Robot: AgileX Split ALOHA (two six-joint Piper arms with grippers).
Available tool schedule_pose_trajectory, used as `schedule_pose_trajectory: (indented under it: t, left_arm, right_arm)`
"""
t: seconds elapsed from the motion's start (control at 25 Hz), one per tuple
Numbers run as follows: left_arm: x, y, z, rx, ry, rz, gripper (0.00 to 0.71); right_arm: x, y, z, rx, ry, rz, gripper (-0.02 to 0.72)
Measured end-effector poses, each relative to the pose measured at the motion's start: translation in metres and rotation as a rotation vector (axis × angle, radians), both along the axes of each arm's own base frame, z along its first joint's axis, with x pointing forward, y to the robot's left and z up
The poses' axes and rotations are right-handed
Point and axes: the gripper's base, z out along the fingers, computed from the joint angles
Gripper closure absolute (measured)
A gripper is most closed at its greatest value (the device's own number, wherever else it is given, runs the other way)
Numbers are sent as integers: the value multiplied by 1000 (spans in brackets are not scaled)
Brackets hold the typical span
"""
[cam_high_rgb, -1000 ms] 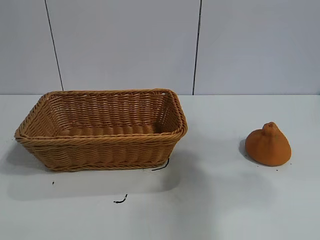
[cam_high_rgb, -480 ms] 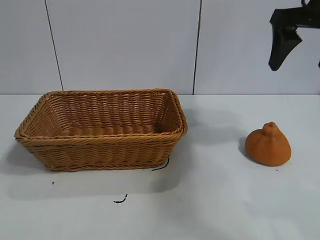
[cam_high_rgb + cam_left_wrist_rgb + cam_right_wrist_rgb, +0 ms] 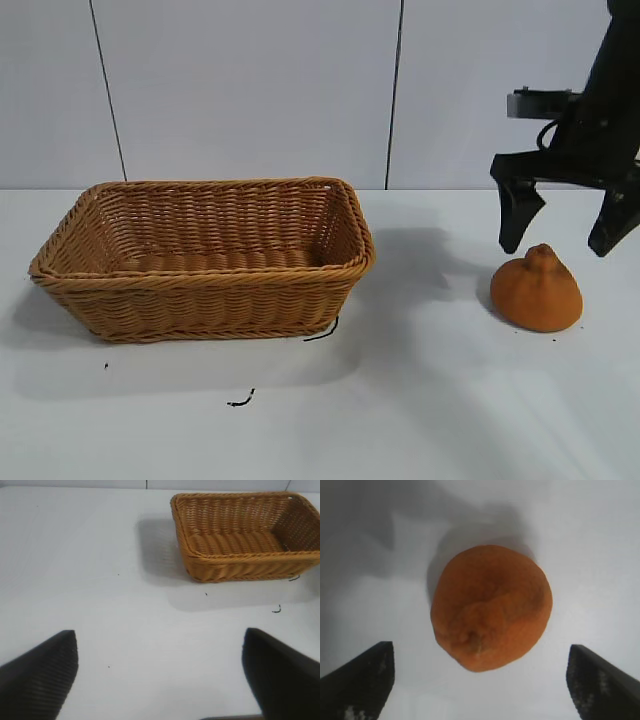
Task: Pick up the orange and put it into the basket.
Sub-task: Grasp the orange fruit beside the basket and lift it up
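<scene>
The orange (image 3: pixel 537 290), dull and dome-shaped with a nub on top, sits on the white table at the right. It also shows in the right wrist view (image 3: pixel 491 606). My right gripper (image 3: pixel 567 232) hangs open just above and behind it, one finger to each side, not touching it. In the right wrist view the right gripper (image 3: pixel 481 680) is wide open and empty. The tan wicker basket (image 3: pixel 205 283) stands empty at the left. It also shows in the left wrist view (image 3: pixel 240 565). My left gripper (image 3: pixel 160 672) is open and empty over bare table, out of the exterior view.
Small black marks (image 3: pixel 240 401) lie on the table in front of the basket. A white panelled wall (image 3: pixel 250 90) runs behind the table. Bare table lies between the basket and the orange.
My right gripper has come into view from the upper right and dropped to just above the orange. The orange and basket have not moved.
</scene>
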Motion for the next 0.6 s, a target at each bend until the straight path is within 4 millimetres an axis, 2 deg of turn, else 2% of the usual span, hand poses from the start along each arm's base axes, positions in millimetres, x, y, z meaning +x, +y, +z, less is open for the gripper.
schedule_pose_trajectory:
  t: [0.04, 0.16, 0.2, 0.24, 0.32, 0.36, 0.52, 0.6]
  left_arm:
    - [0, 0, 0, 0, 0, 0, 71]
    - [0, 0, 0, 0, 0, 0, 71]
    - [0, 0, 0, 0, 0, 0, 71]
    - [0, 0, 0, 0, 0, 0, 71]
    - [0, 0, 0, 0, 0, 0, 71]
    - [0, 0, 0, 0, 0, 0, 71]
    - [0, 0, 0, 0, 0, 0, 71]
    - [0, 0, 0, 0, 0, 0, 71]
  right_arm:
    - [0, 0, 0, 0, 0, 0, 37]
    - [1, 0, -3, -1, 0, -2, 162]
    - [1, 0, -1, -1, -2, -2, 315]
    - [2, 0, 0, 0, 2, -1, 430]
    - [5, 0, 8, 1, 12, 4, 618]
    - [7, 1, 12, 2, 12, 6, 637]
    - [18, 2, 37, 7, 29, 21, 635]
    - [30, 3, 63, 12, -11, 28, 635]
